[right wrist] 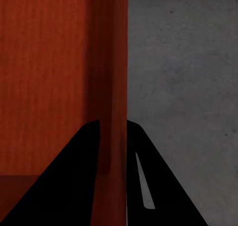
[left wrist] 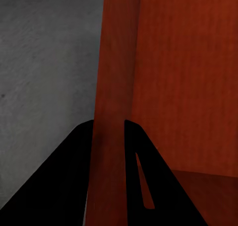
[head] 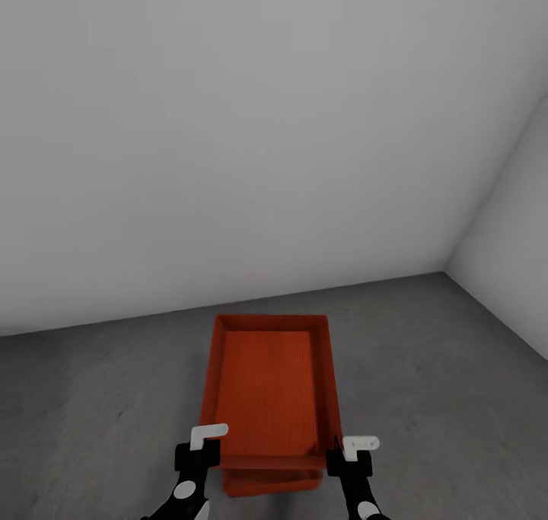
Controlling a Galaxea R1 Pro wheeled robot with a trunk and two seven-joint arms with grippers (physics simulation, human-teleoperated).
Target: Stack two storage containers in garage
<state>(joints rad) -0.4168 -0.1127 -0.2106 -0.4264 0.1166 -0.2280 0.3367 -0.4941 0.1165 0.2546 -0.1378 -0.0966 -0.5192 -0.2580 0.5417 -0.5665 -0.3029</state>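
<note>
I hold the upper bin point(head: 268, 387) over the grey concrete floor point(head: 91, 398) near the white wall point(head: 228, 124) — a second bin point(head: 272, 481) peeks out beneath its near end. My left claw point(head: 199, 445) clamps the bin's left wall; my right claw point(head: 348, 453) clamps its right wall — thin side between the fingers point(left wrist: 64, 181).

Red-orange storage container point(head: 268, 383) (faintly ribbed bottom); speckled dark grey floor point(head: 91, 406); plain white walls point(head: 228, 124).
</note>
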